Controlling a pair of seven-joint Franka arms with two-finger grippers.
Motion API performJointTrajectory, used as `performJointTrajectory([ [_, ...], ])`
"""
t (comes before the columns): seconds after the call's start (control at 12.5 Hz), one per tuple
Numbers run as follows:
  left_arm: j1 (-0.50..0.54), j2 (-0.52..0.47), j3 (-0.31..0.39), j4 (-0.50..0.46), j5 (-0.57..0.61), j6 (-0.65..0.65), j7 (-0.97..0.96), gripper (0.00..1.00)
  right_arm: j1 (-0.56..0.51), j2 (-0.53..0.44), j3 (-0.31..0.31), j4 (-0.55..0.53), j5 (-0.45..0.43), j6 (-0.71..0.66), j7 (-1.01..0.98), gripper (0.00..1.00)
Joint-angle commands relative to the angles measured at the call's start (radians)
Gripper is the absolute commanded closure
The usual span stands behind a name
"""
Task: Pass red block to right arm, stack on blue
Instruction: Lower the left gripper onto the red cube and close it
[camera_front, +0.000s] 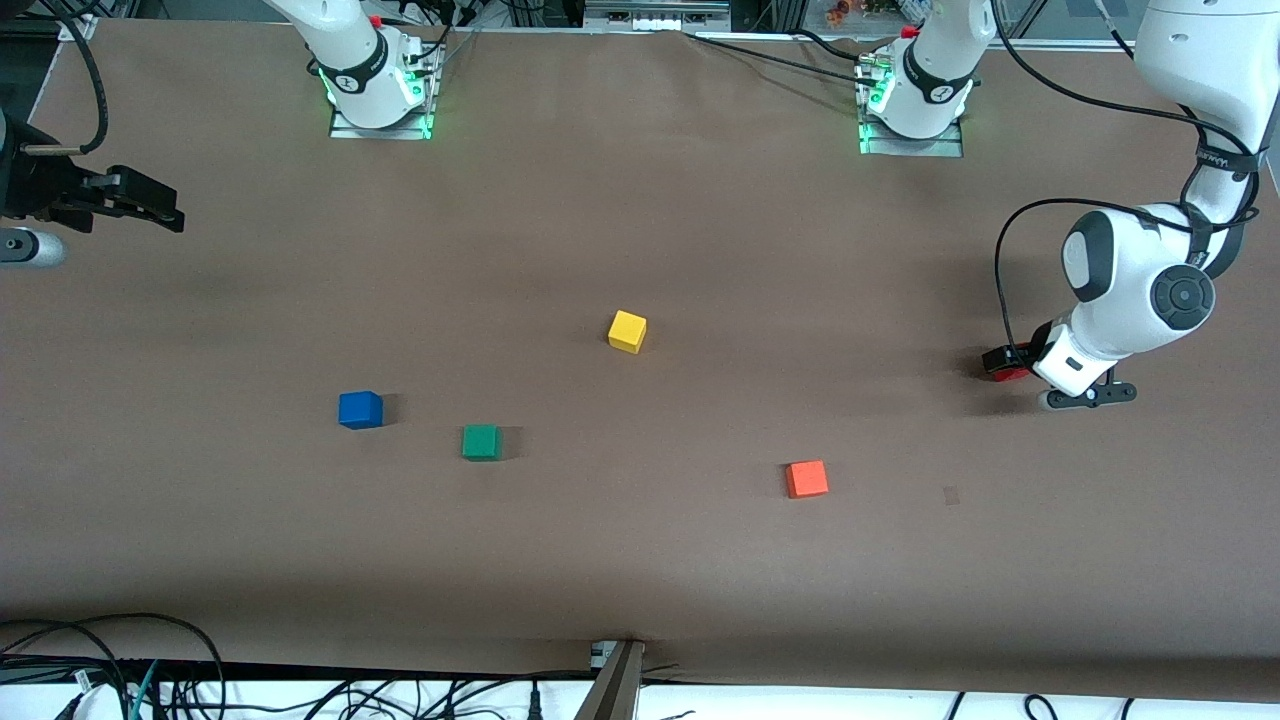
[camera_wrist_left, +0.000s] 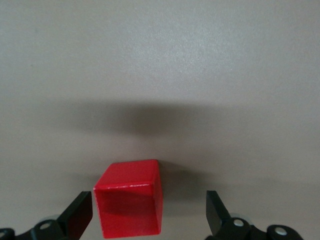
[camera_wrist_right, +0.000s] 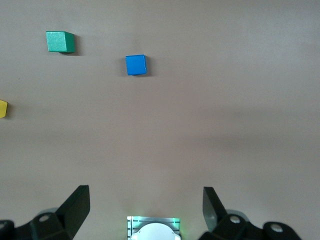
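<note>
The red block (camera_front: 1003, 372) lies on the table at the left arm's end, partly hidden by the left arm's hand. My left gripper (camera_front: 1012, 360) is down at it. In the left wrist view the gripper (camera_wrist_left: 149, 212) is open, with the red block (camera_wrist_left: 130, 202) between its fingers, close to one finger and apart from the other. The blue cube (camera_front: 360, 410) sits toward the right arm's end and also shows in the right wrist view (camera_wrist_right: 135, 65). My right gripper (camera_front: 140, 203) waits in the air over the right arm's end of the table, open and empty (camera_wrist_right: 145, 207).
A green cube (camera_front: 481, 442) lies beside the blue one, slightly nearer the front camera. A yellow cube (camera_front: 627, 331) sits mid-table. An orange cube (camera_front: 806, 479) lies nearer the front camera than the red block. The table surface (camera_front: 640, 580) is brown.
</note>
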Motion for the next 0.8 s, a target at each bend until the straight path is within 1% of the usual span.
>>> performJointTrajectory([
  [0.0,0.025,0.002,-0.008,-0.022,0.021,0.014,0.023,0.00,-0.004,0.004,0.003,0.020,0.001,-0.012,-0.012,0.00],
  [0.4,0.045,0.033,-0.010,-0.033,0.010,0.017,0.006,0.00,-0.004,0.004,0.004,0.020,0.001,-0.012,-0.012,0.00],
  [0.48,0.045,0.039,-0.010,-0.033,0.007,0.015,0.002,0.03,-0.004,0.004,0.004,0.020,0.001,-0.012,-0.010,0.00],
  [0.72,0.042,0.042,-0.010,-0.007,0.007,0.009,0.005,0.53,-0.008,0.006,0.003,0.021,-0.002,-0.010,-0.018,0.00],
])
